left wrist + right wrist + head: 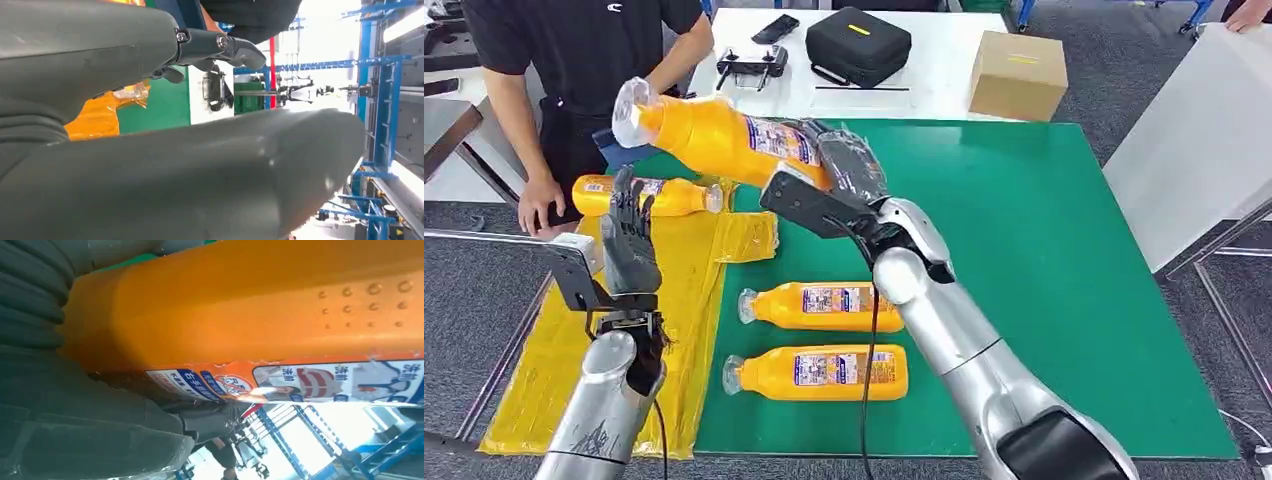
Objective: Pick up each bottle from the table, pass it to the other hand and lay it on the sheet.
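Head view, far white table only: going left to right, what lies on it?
Black handheld controller with grips → black zipped carry case with a yellow mark → brown cardboard box. A small dark device lies behind the controller, so its place is unclear.

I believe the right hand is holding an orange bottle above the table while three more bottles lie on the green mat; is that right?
Not quite. The right hand does hold an orange bottle above the table, but the head view shows only two bottles on the green mat: one and another nearer the robot. The third bottle lies on the yellow sheet.
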